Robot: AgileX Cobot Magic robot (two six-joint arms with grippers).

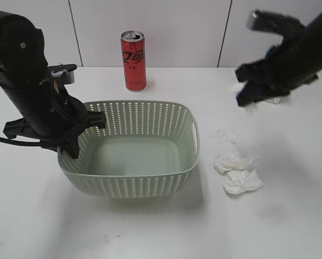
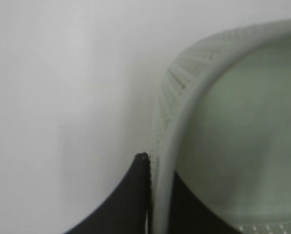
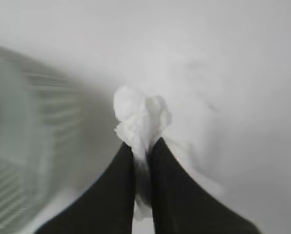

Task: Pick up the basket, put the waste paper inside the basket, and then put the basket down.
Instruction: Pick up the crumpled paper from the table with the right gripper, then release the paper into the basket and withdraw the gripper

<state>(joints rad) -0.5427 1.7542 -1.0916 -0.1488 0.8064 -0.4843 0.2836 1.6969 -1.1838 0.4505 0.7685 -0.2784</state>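
The pale green basket (image 1: 129, 184) is held at its left rim by my left gripper (image 1: 69, 147), which is shut on the wall; the rim runs between the jaws in the left wrist view (image 2: 161, 195). The basket (image 2: 233, 126) is empty inside. My right gripper (image 1: 246, 97) is in the air at the upper right, shut on one white waste paper wad (image 3: 141, 122). The basket shows blurred at the left of the right wrist view (image 3: 18, 146). Two more wads lie on the table right of the basket, one (image 1: 232, 161) above the other (image 1: 242, 182).
A red drink can (image 1: 133, 53) stands upright behind the basket near the back wall. A faint scrap or smudge (image 1: 224, 135) lies on the white table right of the basket.
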